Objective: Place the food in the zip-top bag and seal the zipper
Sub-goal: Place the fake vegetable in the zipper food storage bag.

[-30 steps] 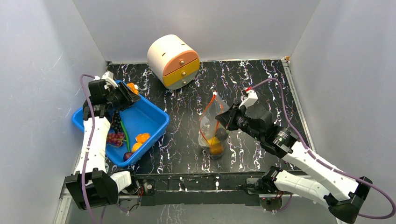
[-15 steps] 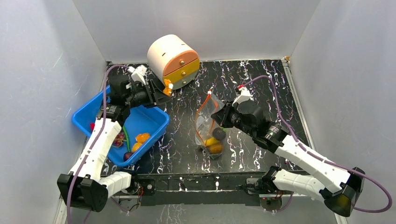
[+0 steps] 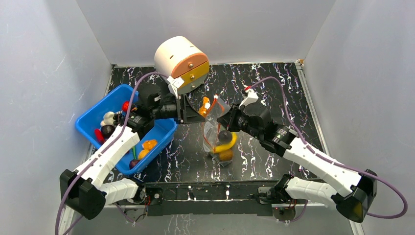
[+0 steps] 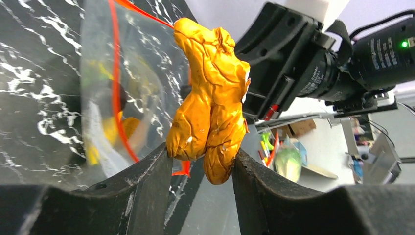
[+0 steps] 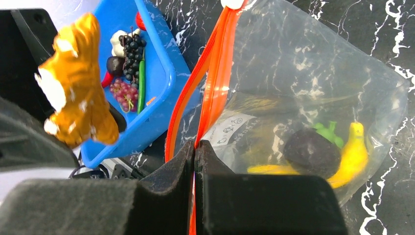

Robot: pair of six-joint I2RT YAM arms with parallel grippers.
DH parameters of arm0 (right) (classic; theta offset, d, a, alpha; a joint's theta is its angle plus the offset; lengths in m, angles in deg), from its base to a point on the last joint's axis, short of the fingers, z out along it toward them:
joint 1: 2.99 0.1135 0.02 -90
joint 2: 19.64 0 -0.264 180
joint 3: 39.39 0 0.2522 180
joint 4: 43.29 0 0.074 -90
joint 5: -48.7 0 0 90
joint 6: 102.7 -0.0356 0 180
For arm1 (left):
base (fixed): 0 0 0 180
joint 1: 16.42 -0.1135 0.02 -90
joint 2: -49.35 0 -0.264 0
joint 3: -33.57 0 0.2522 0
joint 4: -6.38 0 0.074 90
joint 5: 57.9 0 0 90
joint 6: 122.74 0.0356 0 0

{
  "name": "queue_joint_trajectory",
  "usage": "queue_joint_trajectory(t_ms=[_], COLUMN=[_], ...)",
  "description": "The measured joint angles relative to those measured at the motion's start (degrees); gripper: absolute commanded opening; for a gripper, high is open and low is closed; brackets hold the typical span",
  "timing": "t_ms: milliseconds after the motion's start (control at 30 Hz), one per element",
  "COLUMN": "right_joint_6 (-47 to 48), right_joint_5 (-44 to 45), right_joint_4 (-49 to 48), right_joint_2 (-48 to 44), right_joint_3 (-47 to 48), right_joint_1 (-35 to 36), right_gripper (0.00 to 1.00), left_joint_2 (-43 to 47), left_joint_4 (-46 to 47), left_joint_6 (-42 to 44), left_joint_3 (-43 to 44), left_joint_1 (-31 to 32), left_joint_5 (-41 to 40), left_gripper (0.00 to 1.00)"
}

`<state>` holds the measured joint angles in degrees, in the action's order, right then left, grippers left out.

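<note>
Bag (image 4: pixel 98 73): blurring in the left wrist view, its contents too smeared to name.
Zipper (image 5: pixel 215 83): lower run vanishing between the right gripper's (image 5: pixel 195 147) pinched fingers.
Bin (image 3: pixel 164 131): left arm (image 3: pixel 110 152) covering part of its food in the top view.

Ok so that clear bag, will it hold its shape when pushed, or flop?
Probably floppy: the bag is thin, crinkled film, held up by the right pincer pinching its zipper. Likely light; the banana and dark fruit at its bottom may steady it a little.
</note>
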<state>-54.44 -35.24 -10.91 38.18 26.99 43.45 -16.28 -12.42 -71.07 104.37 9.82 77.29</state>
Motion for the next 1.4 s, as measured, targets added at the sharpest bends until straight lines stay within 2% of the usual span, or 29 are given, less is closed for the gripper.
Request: queue_joint_trajectory(t_ms=[200, 467, 833, 867, 967, 1067, 1400], right_joint_6=[-0.3, -0.4, -0.5, -0.6, -0.6, -0.7, -0.6], right_joint_5=[-0.4, -1.9, -4.4, -4.7, -5.3, -5.4, -4.4], right_joint_4=[-0.5, -1.4, -3.9, -4.4, -4.8, -4.9, -4.9], right_joint_2=[1.6, 1.6, 0.9, 0.5, 0.3, 0.1, -1.2], right_joint_3=[1.7, 2.3, 1.6, 1.2, 1.1, 0.9, 0.0], right_joint_1=[0.0, 0.0, 0.0, 0.0, 0.0, 0.0, 0.0], right_gripper=[0.00, 0.00, 0.00, 0.00, 0.00, 0.00, 0.00], left_joint_2=[-1.7, -3.7, -8.0, -8.3, -9.5, -9.8, -9.0], left_joint_4=[2.8, 5.8, -1.4, -1.8, -3.1, -3.3, -6.5], left_joint_6=[-1.4, -3.5, 1.5, 1.7, 2.6, 2.8, 3.6], left_joint_3=[-1.3, -5.9, -4.8, -4.8, -3.7, -2.5, 2.6], left_joint_1=[3.6, 5.4, 6.5, 6.5, 6.9, 7.2, 7.3], left_joint_5=[1.7, 1.9, -3.3, -3.7, -4.5, -5.0, -8.5], left_gripper=[0.46, 0.47, 0.47, 0.47, 0.59, 0.67, 0.64])
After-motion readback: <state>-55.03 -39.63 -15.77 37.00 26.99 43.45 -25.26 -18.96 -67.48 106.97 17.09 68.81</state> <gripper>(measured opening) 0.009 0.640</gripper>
